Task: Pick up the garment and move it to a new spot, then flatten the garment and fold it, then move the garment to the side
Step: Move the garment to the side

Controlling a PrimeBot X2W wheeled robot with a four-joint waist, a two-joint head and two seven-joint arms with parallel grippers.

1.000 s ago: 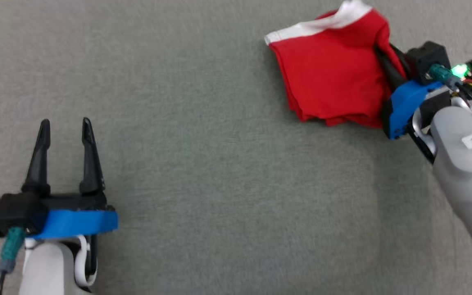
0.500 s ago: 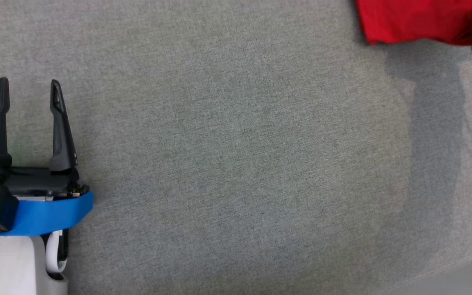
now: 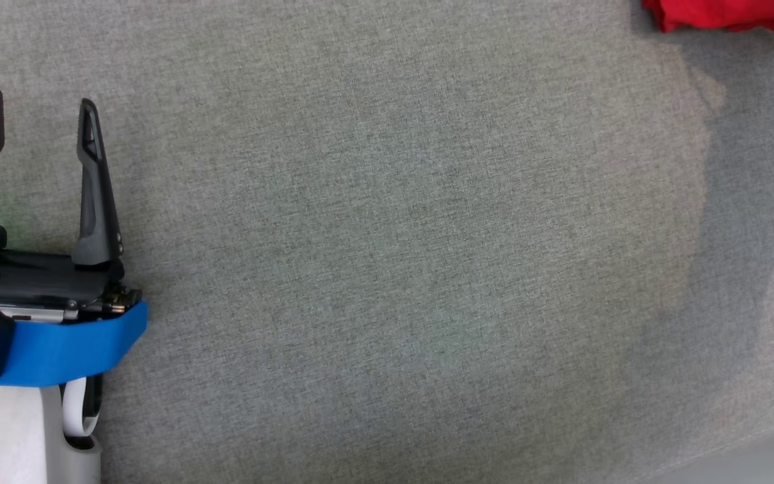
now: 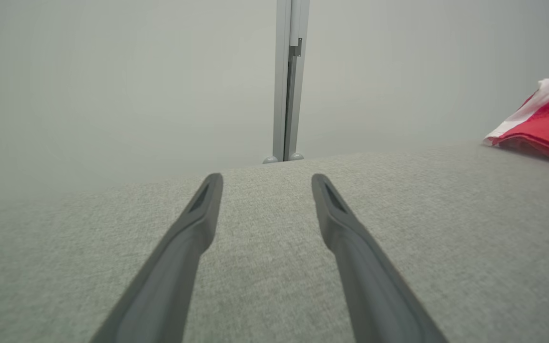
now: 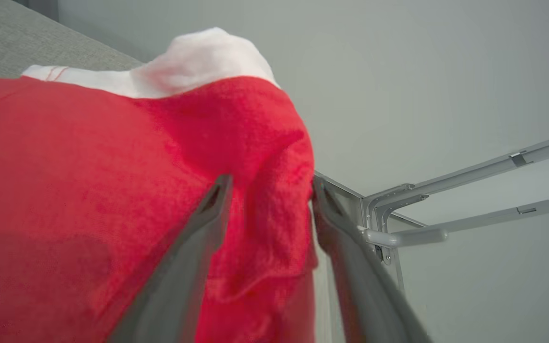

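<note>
The garment (image 3: 729, 15) is red with a white band; in the head view only its lower edge shows, at the top right corner. It lies folded at the far right of the left wrist view as well, garment (image 4: 546, 124). My left gripper (image 3: 37, 107) is open at the lower left, hovering low above bare grey cloth, far from the garment. In the right wrist view my right gripper (image 5: 269, 186) has its fingers spread apart. A raised fold of the garment (image 5: 112, 166) sits loosely between them.
A grey fabric surface (image 3: 387, 255) covers the table, with an arm's shadow on its right side. Its front edge (image 3: 763, 464) shows at the lower right. A metal post (image 4: 286, 81) stands behind the table, and metal frame bars (image 5: 470, 190) beyond the garment.
The head camera has shifted, so the garment now sits at the top right edge and the right arm is out of frame. The right gripper, pinched on the garment before, now has its fingers apart.
</note>
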